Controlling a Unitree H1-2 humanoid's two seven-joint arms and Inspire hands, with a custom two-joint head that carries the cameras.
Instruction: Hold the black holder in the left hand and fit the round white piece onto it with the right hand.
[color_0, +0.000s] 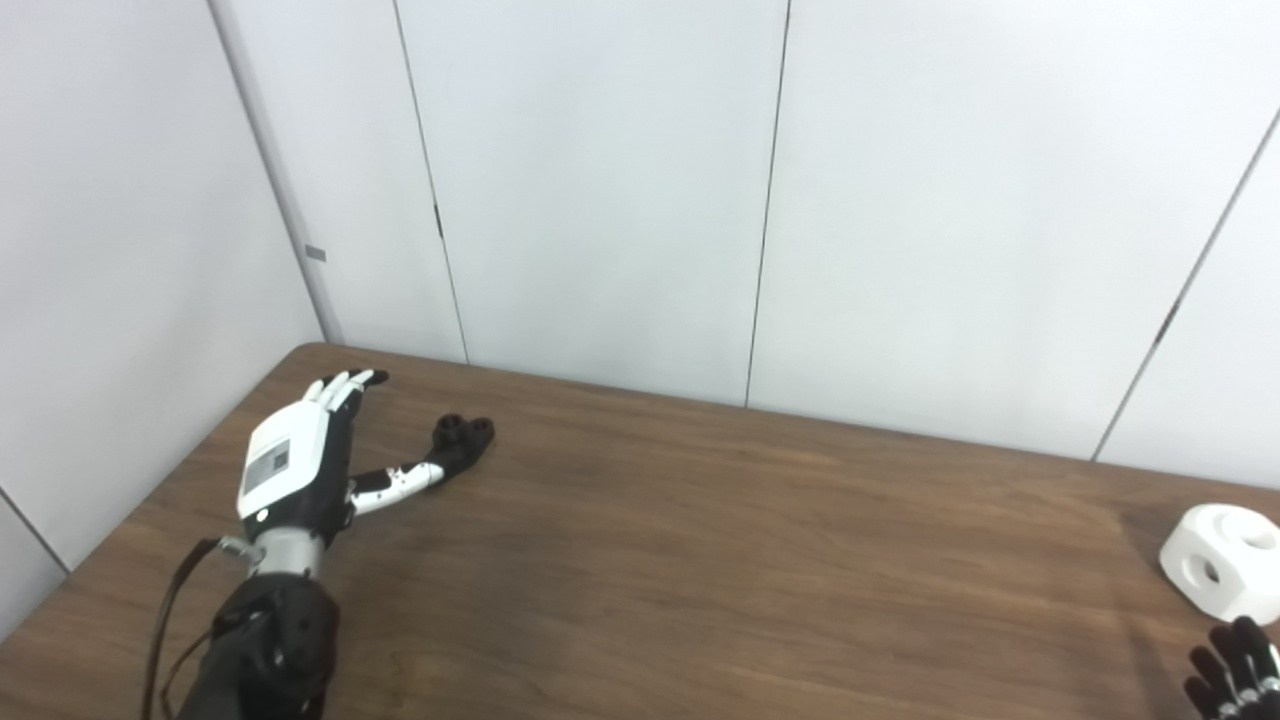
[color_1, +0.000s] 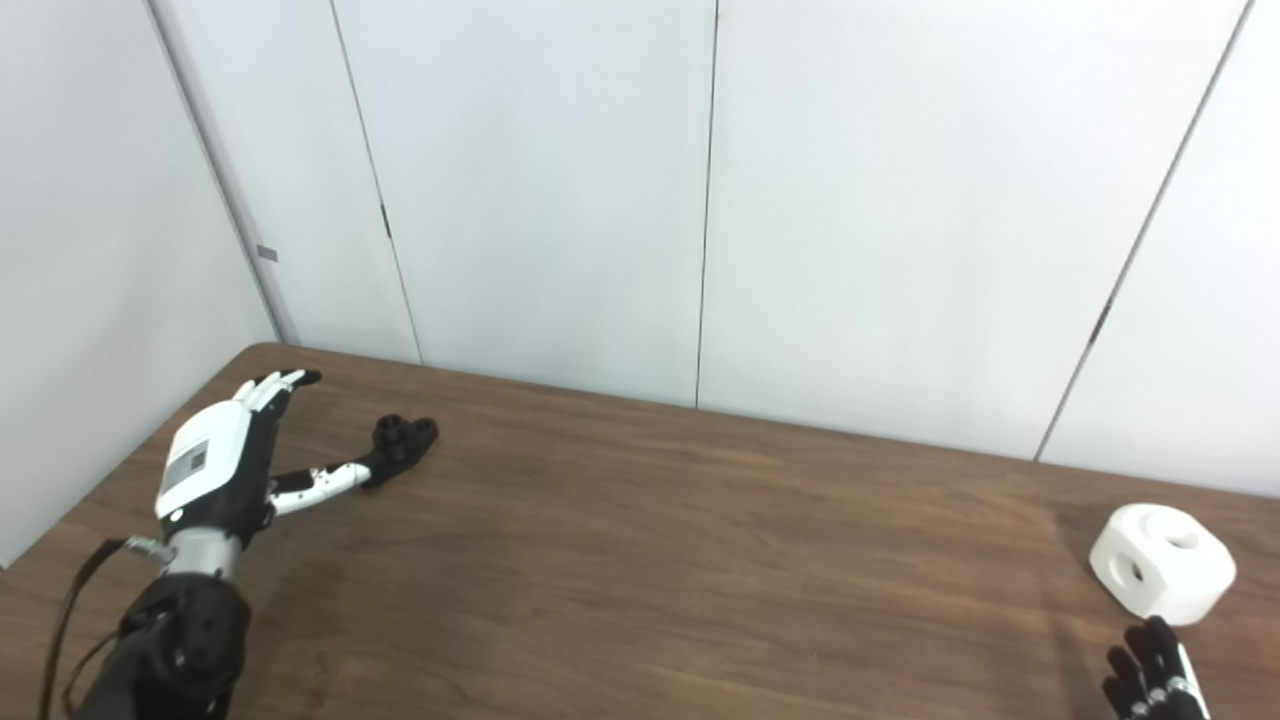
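Closest to us, at the bottom right corner, only the dark fingertips of the right hand (color_1: 1150, 680) peek up over the brown table (color_1: 650, 580). The rest of that hand is cut off by the edge, so I cannot tell if it is spread or closed. It holds nothing that can be seen.

Just past those fingertips sits the round white piece (color_1: 1160, 562). It rests on the table near the right edge. It is chunky, with round holes in its sides and top. The fingertips are just beside it, and I cannot tell if they touch it.

Over on the left side, the left hand (color_1: 215, 465) reaches out over the table on its dark arm. Its back is white. Its fingers (color_1: 270, 385) are straight and lie close together, pointing away toward the wall. The thumb (color_1: 320, 485) sticks out wide to the side. The hand holds nothing.

At the tip of that thumb lies the black holder (color_1: 405, 440). It is small and knobby, with round holes on top, and it rests flat on the table. The thumb tip looks like it touches it.

Farthest back stands a plain white wall (color_1: 700, 200) with thin dark lines running down it.
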